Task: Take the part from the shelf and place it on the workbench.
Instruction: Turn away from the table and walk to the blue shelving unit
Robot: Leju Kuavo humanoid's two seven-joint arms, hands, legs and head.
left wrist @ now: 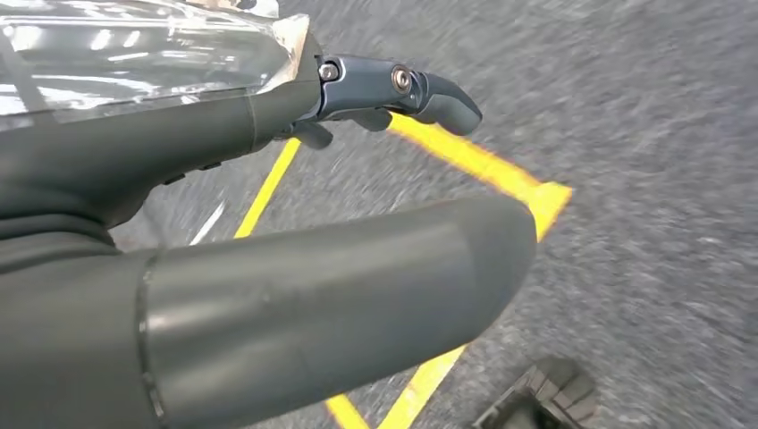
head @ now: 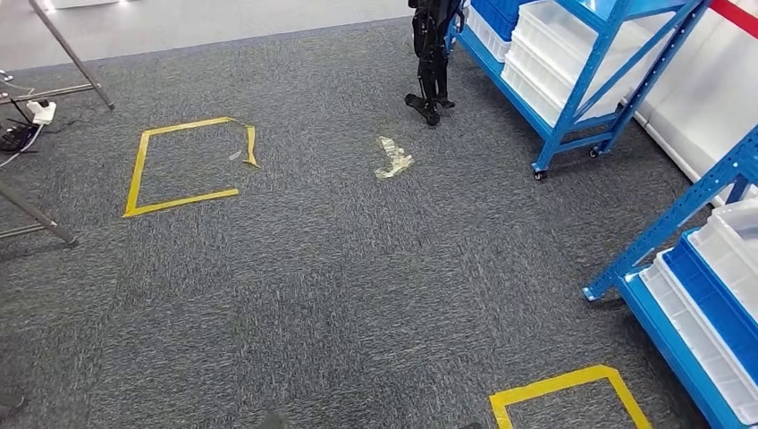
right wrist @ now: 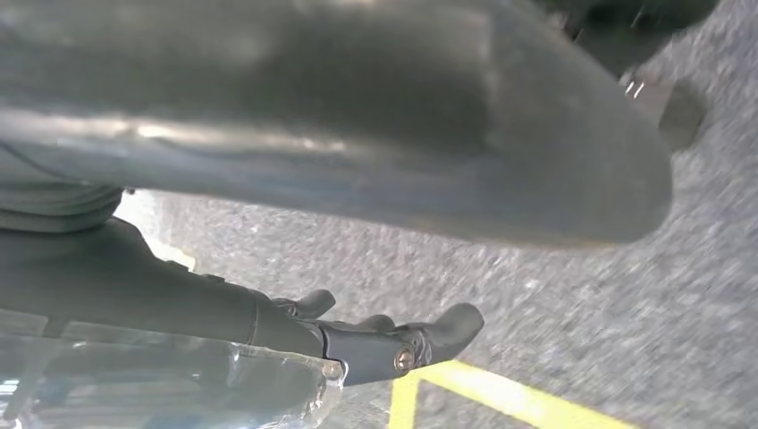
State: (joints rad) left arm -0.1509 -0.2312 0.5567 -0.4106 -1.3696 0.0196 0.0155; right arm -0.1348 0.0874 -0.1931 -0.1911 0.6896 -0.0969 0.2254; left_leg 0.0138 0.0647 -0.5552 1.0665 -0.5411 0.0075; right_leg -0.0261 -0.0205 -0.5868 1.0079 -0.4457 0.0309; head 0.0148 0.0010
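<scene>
Two blue shelves stand on the right in the head view. The nearer shelf [head: 688, 313] carries white and blue bins low down, and the farther shelf [head: 572, 80] holds white bins. I cannot pick out the part among them. My left hand [left wrist: 223, 152] hangs over the carpet, its fingers [left wrist: 429, 94] stretched out and the thick thumb [left wrist: 357, 295] apart from them, with nothing in it. My right hand [right wrist: 223, 308] hangs the same way, with its fingers [right wrist: 429, 335] straight, its thumb [right wrist: 375, 125] apart, and nothing held.
Grey carpet runs between the shelves. A yellow tape square [head: 183, 165] lies at the far left and a second tape square [head: 568, 398] near my feet. Another robot's dark legs [head: 432, 71] stand by the farther shelf. Metal stand legs [head: 40, 219] and cables are at the left edge.
</scene>
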